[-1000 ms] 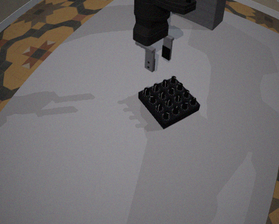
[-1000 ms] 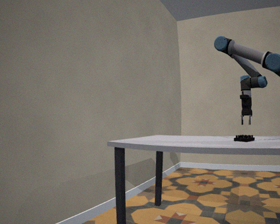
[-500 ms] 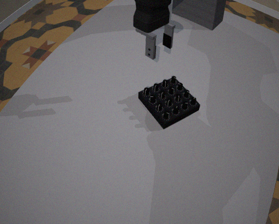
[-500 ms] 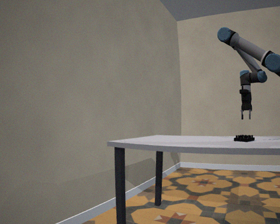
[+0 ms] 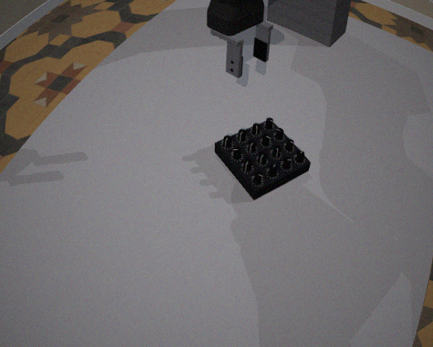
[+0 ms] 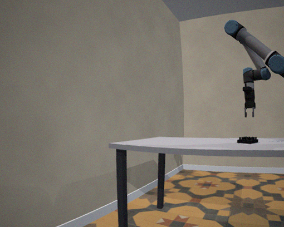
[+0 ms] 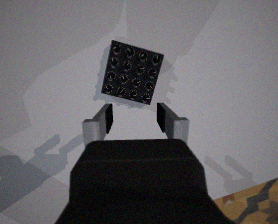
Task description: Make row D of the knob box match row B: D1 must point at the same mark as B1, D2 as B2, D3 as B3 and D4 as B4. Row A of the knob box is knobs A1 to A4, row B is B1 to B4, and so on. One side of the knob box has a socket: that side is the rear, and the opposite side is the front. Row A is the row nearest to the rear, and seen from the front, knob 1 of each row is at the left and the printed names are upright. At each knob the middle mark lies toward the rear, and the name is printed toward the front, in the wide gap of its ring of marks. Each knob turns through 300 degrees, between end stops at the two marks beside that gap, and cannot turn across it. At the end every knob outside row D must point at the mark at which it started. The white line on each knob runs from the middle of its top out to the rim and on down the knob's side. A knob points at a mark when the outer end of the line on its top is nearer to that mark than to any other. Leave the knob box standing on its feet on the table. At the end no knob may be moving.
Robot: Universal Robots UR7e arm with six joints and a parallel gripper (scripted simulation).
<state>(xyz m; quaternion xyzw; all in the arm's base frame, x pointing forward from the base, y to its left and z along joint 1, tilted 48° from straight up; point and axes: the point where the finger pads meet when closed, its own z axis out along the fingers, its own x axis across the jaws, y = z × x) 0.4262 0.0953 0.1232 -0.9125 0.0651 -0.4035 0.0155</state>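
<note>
The black knob box (image 5: 263, 160) (image 6: 247, 140) (image 7: 132, 73) stands flat on the grey table (image 5: 122, 243) (image 6: 175, 144), its sixteen small knobs each with a white line. The knob lines and marks are too small to read in any view. My gripper (image 5: 247, 61) (image 6: 249, 116) (image 7: 134, 112) is open and empty. It hangs high above the table, well above the box and off toward its far side. In the wrist view the box lies ahead of the two fingertips, far below them.
A grey block (image 5: 312, 18), the arm's base, stands at the back of the table. The arm (image 6: 255, 46) reaches in from the right. The table's edge curves along the left, with patterned floor (image 5: 45, 53) beyond it.
</note>
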